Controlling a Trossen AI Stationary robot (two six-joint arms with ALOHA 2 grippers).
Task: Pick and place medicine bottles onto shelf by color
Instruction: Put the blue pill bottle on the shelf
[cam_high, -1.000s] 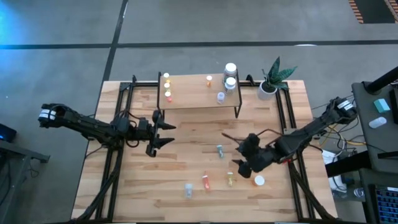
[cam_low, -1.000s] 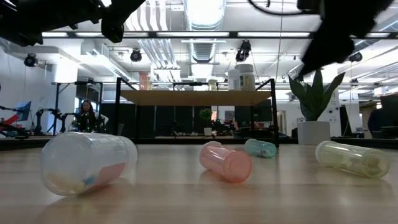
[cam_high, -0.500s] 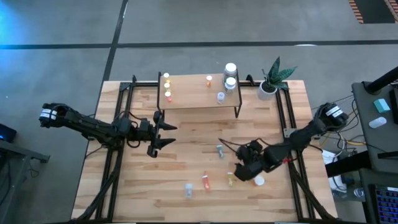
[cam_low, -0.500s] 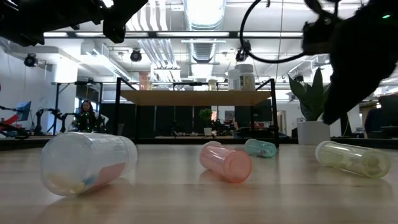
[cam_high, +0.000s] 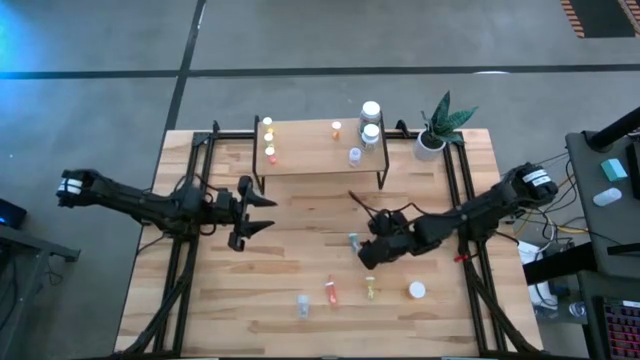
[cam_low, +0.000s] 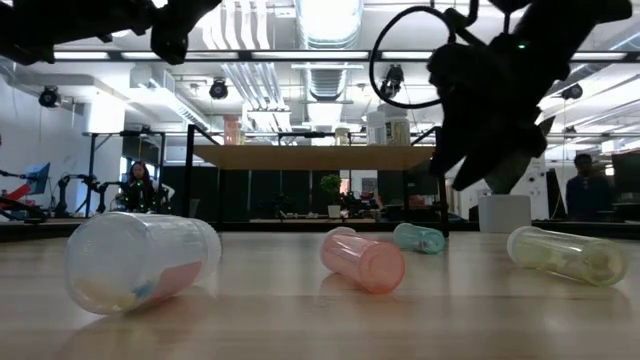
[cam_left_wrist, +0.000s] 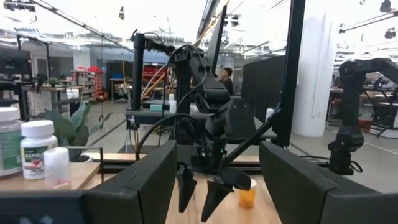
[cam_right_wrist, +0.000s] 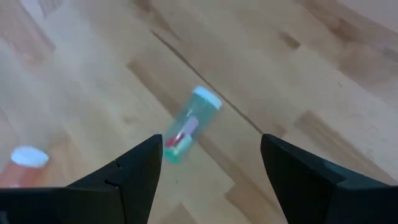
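A wooden bench (cam_high: 300, 210) seen from above, with two dark robot arms reaching in from either side. At the far edge stands a small light-wood shelf (cam_high: 310, 150) on thin black legs. Three tiny orange and yellow bottles (cam_high: 268, 138) stand in a line at its left end. One more small orange bottle (cam_high: 336, 128) stands near the far middle. Two larger white-capped bottles (cam_high: 370, 120) and a small clear vial (cam_high: 355, 156) stand at the right end. A potted green plant (cam_high: 436, 125) sits on the bench just right of the shelf.

The right end effector (cam_high: 366, 255) hangs low over the middle of the bench, its two fingers apart and holding nothing. Just beside it lies a bluish clear bottle (cam_high: 353, 242) on its side. In the right wrist view that bottle (cam_right_wrist: 186, 127) shows between the two open fingers, flat on the wood, with no finger touching it.

Nearer the front edge, more bottles lie on their sides. There is a clear one (cam_high: 302, 306), an orange-pink one (cam_high: 331, 292) and a yellow one (cam_high: 369, 290). A white-capped orange bottle (cam_high: 416, 290) stands to their right.

The left end effector (cam_high: 254, 218) is held above the bench's left half, well apart from every bottle, fingers open and empty.
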